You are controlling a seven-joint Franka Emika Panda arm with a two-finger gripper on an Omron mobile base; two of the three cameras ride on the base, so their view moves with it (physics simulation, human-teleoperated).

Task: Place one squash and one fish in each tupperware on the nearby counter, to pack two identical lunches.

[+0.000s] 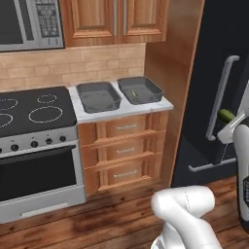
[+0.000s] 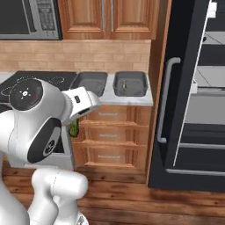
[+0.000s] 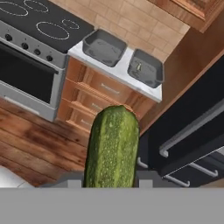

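Squash [image 3: 112, 146] clamped in raised end effector [image 3: 110, 177], facing tupperware [image 3: 104, 46].

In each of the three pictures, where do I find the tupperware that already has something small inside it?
Left base view: right tupperware of the pair, upper middle, on the white counter beside the stove.
Right base view: upper middle, nearest the black fridge.
Hand view: upper right, beyond the held squash.
Shared landmark: the empty tupperware next to it.

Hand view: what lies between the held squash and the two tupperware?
Only wooden drawer fronts and the white counter's front edge: the squash in the claw is off the counter, short of both tupperware, in the hand view.
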